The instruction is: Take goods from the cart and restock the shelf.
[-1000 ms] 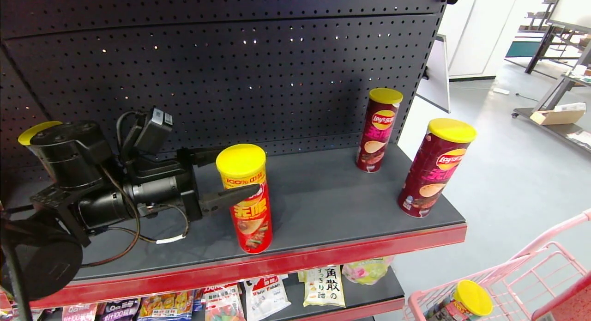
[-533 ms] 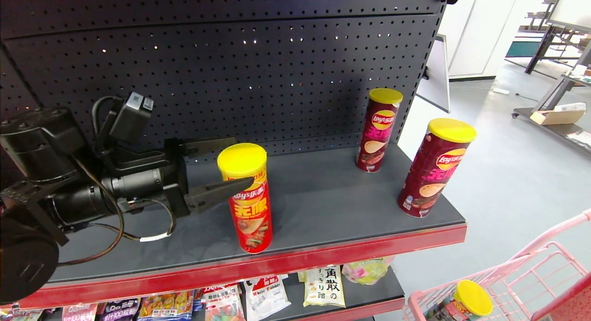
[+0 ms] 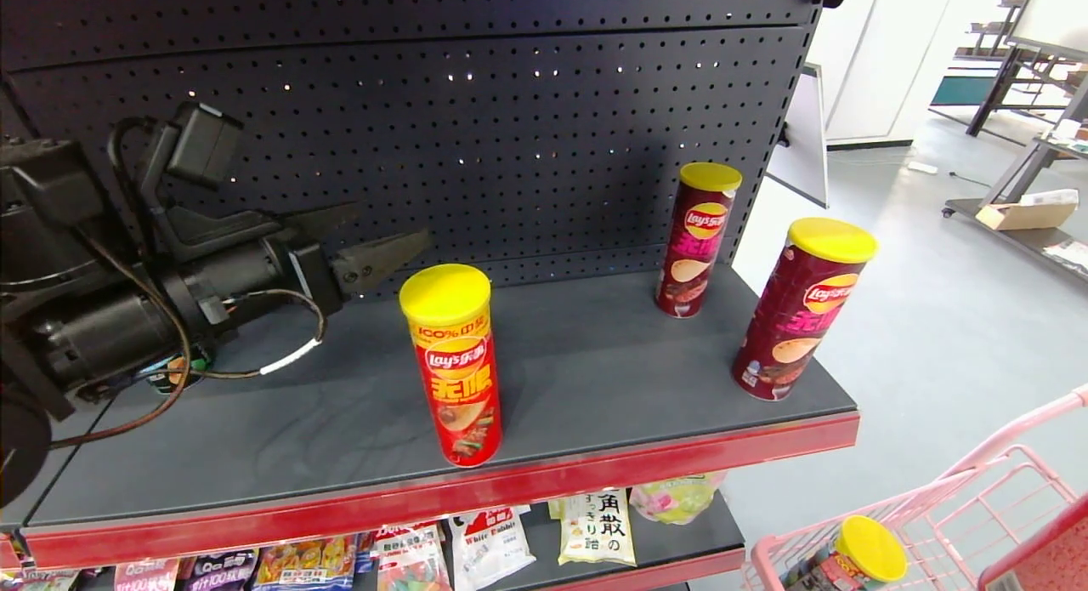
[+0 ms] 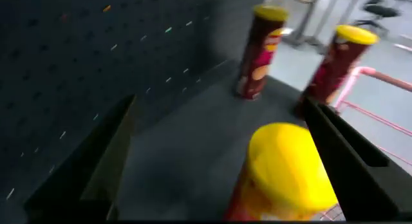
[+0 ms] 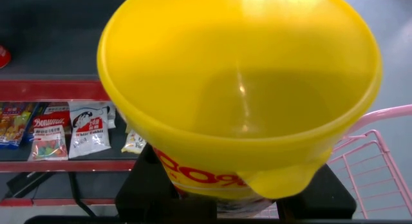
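A red chips can (image 3: 455, 361) with a yellow lid stands upright near the front edge of the dark shelf (image 3: 595, 387). My left gripper (image 3: 382, 230) hangs open above and to the left of it, touching nothing. The left wrist view has the same can (image 4: 286, 169) below and ahead of the left gripper (image 4: 220, 102). Two maroon chips cans (image 3: 697, 238) (image 3: 803, 306) stand at the shelf's right end. My right gripper (image 5: 235, 201) is shut on another yellow-lidded chips can (image 5: 238, 89), its black fingers (image 5: 145, 185) flanking the can's body.
A perforated back panel (image 3: 425, 123) closes the shelf behind. Snack bags (image 3: 595, 523) fill the lower shelf. A pink cart (image 3: 977, 506) stands at the lower right with a yellow-lidded can (image 3: 871, 547) in it. Bare shelf lies between the red can and the maroon cans.
My left gripper, whose fingers flanked the red can, has risen and drawn back to the left, clear of it. The can stays standing where it was.
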Motion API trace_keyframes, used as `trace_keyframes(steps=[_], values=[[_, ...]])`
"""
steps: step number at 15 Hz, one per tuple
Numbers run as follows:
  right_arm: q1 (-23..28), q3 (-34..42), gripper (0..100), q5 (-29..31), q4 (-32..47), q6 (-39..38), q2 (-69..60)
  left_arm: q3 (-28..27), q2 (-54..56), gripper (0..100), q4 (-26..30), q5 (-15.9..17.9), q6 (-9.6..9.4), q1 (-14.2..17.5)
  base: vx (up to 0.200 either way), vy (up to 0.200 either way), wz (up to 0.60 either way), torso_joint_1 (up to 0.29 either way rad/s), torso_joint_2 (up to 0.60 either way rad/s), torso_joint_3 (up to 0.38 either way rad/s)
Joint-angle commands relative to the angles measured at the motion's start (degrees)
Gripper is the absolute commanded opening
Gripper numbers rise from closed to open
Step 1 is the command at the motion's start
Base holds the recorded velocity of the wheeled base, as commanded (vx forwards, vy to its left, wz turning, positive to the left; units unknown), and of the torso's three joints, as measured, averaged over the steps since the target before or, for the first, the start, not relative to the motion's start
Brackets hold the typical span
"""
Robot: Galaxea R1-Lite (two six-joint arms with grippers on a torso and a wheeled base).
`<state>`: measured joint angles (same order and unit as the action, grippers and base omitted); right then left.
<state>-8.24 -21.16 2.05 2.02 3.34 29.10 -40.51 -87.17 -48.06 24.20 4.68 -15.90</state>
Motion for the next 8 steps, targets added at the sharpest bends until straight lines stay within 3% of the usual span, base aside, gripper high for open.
trace_keyframes(steps=[1,2,3,4,5,6,8], values=[[-0.1,-3.1,0,0.1,0.3,0.2,3.2,-0.7,11.4,100,14.1,-8.1,0.68,0.0,0.0,0.0,0.0,0.0,0.0,0.0],[0.0,-5.7,0,0.1,0.3,0.6,6.0,-1.2,17.3,100,25.1,-10.0,0.59,0.2,0.0,0.0,0.0,0.0,0.0,0.0],[0.3,-8.3,0,2.1,0.3,3.0,8.9,-3.2,24.5,100,39.9,-10.9,-0.02,0.3,0.0,0.0,0.0,0.0,0.0,0.0],[0.8,-9.2,0,5.0,0.2,6.1,10.7,-4.8,29.8,100,51.6,-12.1,-1.43,0.2,0.0,0.0,0.0,0.0,0.0,0.0],[0.8,-9.2,0,5.0,0.2,6.1,10.7,-4.8,29.8,100,51.6,-12.1,-1.43,0.2,0.0,0.0,0.0,0.0,0.0,0.0],[0.1,-8.1,0,4.6,-0.3,7.6,11.7,-8.2,41.1,100,76.5,-14.6,-9.69,2.4,0.0,0.0,0.0,0.0,0.0,0.0],[0.0,-6.4,0,4.1,0.4,8.0,9.5,-4.9,51.8,100,84.7,-14.9,-14.26,2.9,0.0,0.0,0.0,0.0,0.0,0.0]])
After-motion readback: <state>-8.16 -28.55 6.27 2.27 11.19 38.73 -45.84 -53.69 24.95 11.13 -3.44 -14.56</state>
